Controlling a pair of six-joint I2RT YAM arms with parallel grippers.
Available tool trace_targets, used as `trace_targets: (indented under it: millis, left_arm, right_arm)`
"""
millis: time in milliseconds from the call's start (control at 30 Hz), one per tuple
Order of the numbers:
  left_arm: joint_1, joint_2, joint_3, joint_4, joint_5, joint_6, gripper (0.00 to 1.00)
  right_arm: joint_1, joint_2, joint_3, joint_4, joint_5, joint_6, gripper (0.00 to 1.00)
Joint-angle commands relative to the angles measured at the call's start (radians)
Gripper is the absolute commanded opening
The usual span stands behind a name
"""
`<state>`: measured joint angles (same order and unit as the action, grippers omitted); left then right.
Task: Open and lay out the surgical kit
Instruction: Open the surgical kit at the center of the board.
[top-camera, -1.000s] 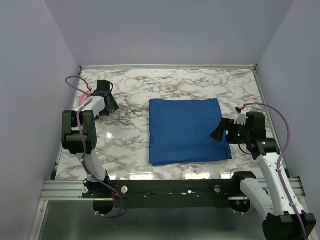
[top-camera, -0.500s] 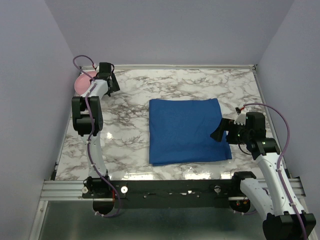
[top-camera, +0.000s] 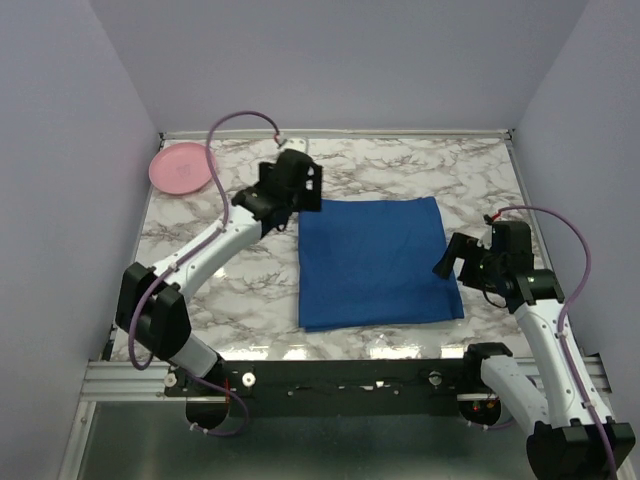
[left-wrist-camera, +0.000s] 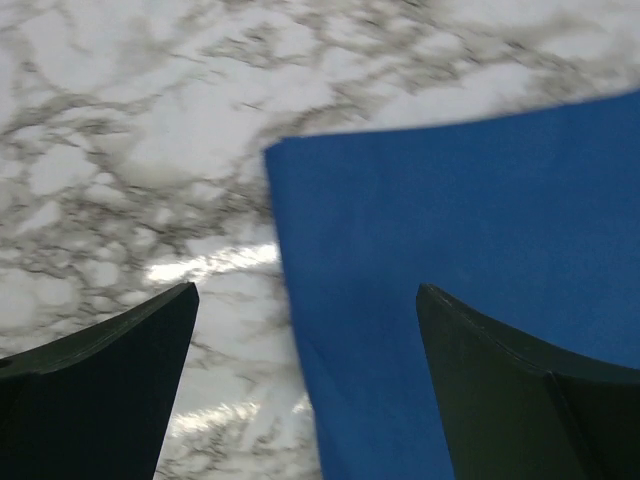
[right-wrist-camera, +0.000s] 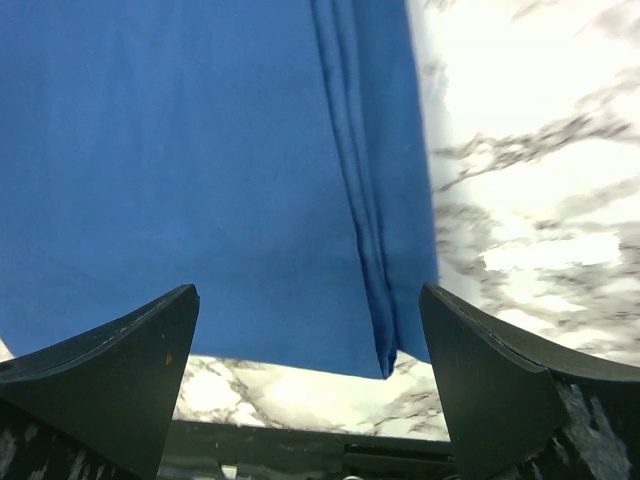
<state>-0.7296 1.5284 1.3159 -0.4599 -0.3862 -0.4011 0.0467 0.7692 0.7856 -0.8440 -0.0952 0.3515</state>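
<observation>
The surgical kit (top-camera: 375, 262) is a royal-blue cloth wrap, folded shut into a flat rectangle in the middle of the marble table; whatever is inside is hidden. My left gripper (top-camera: 300, 195) hovers open over the wrap's far left corner. In the left wrist view that corner of the wrap (left-wrist-camera: 450, 220) lies between and ahead of the spread left gripper (left-wrist-camera: 307, 290). My right gripper (top-camera: 452, 262) stands open at the wrap's right edge. The right wrist view shows the wrap (right-wrist-camera: 200, 150) with a folded seam (right-wrist-camera: 360, 200) running toward its near corner, above the open right gripper (right-wrist-camera: 309, 292).
A pink plate (top-camera: 180, 167) sits at the table's far left corner. The black front rail (top-camera: 340, 380) runs along the near edge. Lavender walls close in the left, right and back sides.
My left arm has swung from the pink plate at the far left over to the wrap's far left corner. The right gripper shifted slightly to the right. The wrap has not moved.
</observation>
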Motion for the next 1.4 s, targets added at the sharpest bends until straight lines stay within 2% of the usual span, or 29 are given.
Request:
trace_targets:
  millis: [0, 33, 267, 400, 800, 1000, 1100, 1233, 1367]
  left_arm:
    - [-0.252, 0.030, 0.014, -0.005, -0.094, -0.064, 0.99]
    - [-0.317, 0.045, 0.028, 0.000, -0.100, -0.067, 0.99]
    - [-0.529, 0.281, 0.212, 0.021, -0.118, -0.036, 0.99]
    - [-0.597, 0.410, 0.348, 0.017, -0.131, -0.010, 0.99]
    - [-0.671, 0.734, 0.640, -0.039, -0.109, 0.016, 0.99]
    - [-0.685, 0.861, 0.761, -0.107, -0.155, 0.036, 0.96]
    - [-0.689, 0.892, 0.793, -0.158, -0.158, 0.031, 0.93]
    - [-0.694, 0.866, 0.754, -0.154, -0.160, 0.021, 0.81]
    - [-0.700, 0.848, 0.730, -0.163, -0.169, 0.022, 0.76]
  right_arm:
    - [0.004, -0.082, 0.168, -0.075, 0.178, 0.043, 1.00]
    - [0.005, -0.097, 0.193, -0.087, 0.192, 0.046, 1.00]
    - [0.005, -0.200, 0.385, -0.116, 0.233, 0.079, 1.00]
    - [0.004, -0.249, 0.417, -0.107, 0.219, 0.087, 1.00]
    - [0.004, -0.274, 0.431, -0.178, 0.189, 0.064, 1.00]
    - [0.004, -0.271, 0.417, -0.171, 0.170, 0.053, 1.00]
    - [0.005, -0.271, 0.412, -0.168, 0.170, 0.044, 1.00]
    - [0.004, -0.272, 0.396, -0.155, 0.172, 0.040, 1.00]
    - [0.004, -0.269, 0.382, -0.141, 0.160, 0.041, 1.00]
